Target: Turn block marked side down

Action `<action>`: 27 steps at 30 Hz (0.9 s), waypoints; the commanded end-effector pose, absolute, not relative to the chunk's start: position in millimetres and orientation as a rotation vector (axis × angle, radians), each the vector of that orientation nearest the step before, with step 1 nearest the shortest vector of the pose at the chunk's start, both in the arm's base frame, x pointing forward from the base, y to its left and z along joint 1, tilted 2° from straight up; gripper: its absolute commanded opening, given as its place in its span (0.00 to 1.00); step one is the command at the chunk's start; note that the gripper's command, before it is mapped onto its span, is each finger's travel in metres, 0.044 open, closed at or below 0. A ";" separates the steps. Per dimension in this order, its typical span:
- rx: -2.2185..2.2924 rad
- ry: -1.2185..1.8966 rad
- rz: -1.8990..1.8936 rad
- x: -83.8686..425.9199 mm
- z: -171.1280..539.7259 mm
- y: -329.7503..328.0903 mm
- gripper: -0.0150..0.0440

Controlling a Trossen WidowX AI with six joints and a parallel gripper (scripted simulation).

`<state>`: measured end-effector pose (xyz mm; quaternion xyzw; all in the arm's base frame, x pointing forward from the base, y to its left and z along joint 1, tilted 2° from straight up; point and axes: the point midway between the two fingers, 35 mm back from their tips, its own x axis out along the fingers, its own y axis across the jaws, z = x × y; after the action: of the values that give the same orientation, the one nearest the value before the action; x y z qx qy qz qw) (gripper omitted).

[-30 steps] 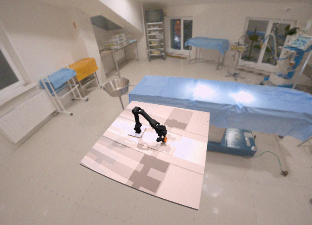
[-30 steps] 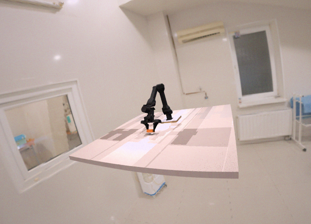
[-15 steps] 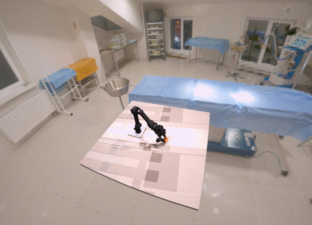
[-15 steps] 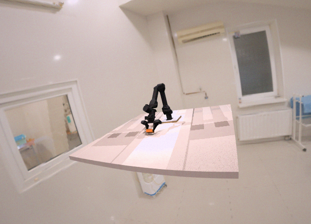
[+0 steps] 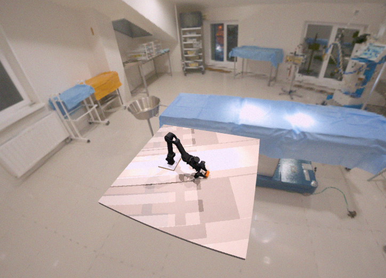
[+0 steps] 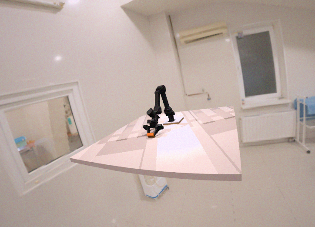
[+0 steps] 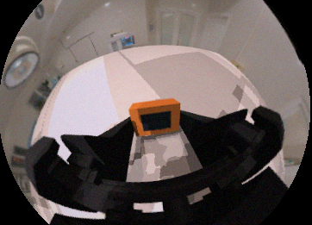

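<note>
An orange block (image 5: 207, 174) (image 6: 150, 135) (image 7: 155, 106) is held at the fingertips, close over the table (image 5: 223, 237) (image 6: 183, 153). A small gap to the table or a touch cannot be told apart. My gripper (image 5: 203, 172) (image 6: 151, 133) (image 7: 155, 115) is shut on the block, one finger on each side, and slants forward and down. The block's dark rectangular mark (image 7: 156, 121) faces back toward the wrist camera. The top and exterior views show only plain orange on the block. Its underside and far side are hidden in the wrist view.
The arm's base plate (image 5: 170, 166) (image 6: 173, 121) sits on the table behind the gripper. A blue-draped operating table (image 5: 211, 108) stands beyond the table's back edge. The table's front edge lies well away from the block in the top view.
</note>
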<state>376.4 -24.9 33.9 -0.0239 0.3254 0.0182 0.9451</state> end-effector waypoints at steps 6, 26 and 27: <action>-0.040 0.567 0.043 369.4 21.5 -24.2 0.25; -0.044 0.340 0.052 349.8 31.7 -22.3 0.25; -0.044 0.340 0.052 349.8 31.7 -22.3 0.25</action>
<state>350.5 -23.1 29.9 -0.0234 0.1753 0.0237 0.9840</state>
